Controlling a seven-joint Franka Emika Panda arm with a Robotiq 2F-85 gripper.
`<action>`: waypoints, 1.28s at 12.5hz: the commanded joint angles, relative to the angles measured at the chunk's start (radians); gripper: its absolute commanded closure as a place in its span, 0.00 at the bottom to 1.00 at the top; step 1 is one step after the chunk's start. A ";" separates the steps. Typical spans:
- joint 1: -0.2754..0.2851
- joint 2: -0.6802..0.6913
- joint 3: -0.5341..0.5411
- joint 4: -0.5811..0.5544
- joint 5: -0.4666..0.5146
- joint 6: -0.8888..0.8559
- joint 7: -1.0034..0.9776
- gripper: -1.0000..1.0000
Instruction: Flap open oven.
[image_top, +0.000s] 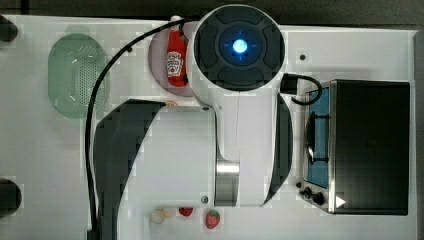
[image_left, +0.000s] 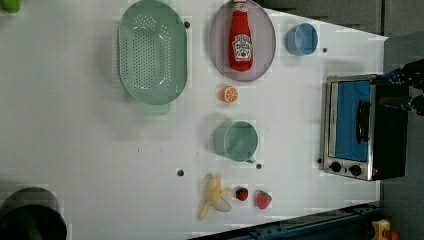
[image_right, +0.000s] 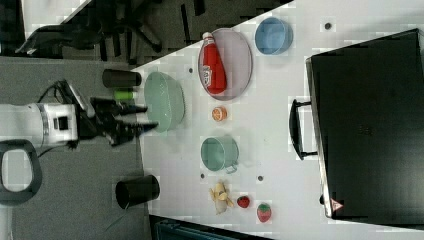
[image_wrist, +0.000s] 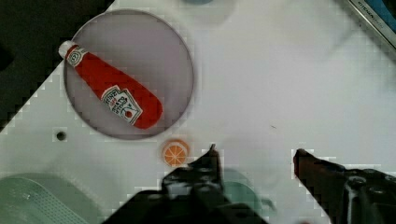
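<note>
Oven: oven (image_left: 367, 127) is sitting at the far right of the left view, on the white surface (image_left: 75, 125), apart from the other items.
Door: glass door (image_left: 352, 120) is staying shut, flush in its silver frame; the opening looks not yet begun.
Handle: dark bar handle (image_right: 296, 129) is standing proud of the door, leaving a gap for hooking and pulling down.
Knobs: black knobs (image_left: 345, 168) are sitting in a row beside the door.
Gripper: gripper (image_wrist: 254, 156) is hanging open and empty, its two fingers spread apart, high above the middle of the surface and well away from the oven.
Arm: arm (image_top: 235, 100) is covering the centre of the top view, on the move.
Ketchup bottle: ketchup bottle (image_left: 241, 37) is lying flat on a grey plate (image_left: 220, 55).
Colander: green colander (image_left: 152, 52) is resting near the plate.
Cup: green cup (image_left: 236, 141) is sitting mid-surface, below an orange slice (image_left: 229, 94).
Fruit: banana (image_left: 215, 196) and two strawberries (image_left: 254, 197) are lying along one edge.
Next move, judged: reaching to the handle calls for crossing toward the oven's front.
</note>
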 joint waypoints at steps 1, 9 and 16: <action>-0.029 -0.290 -0.012 -0.125 -0.039 -0.197 -0.066 0.21; -0.029 -0.290 -0.012 -0.125 -0.039 -0.197 -0.066 0.31; -0.036 -0.275 -0.047 -0.191 -0.041 -0.188 -0.119 0.82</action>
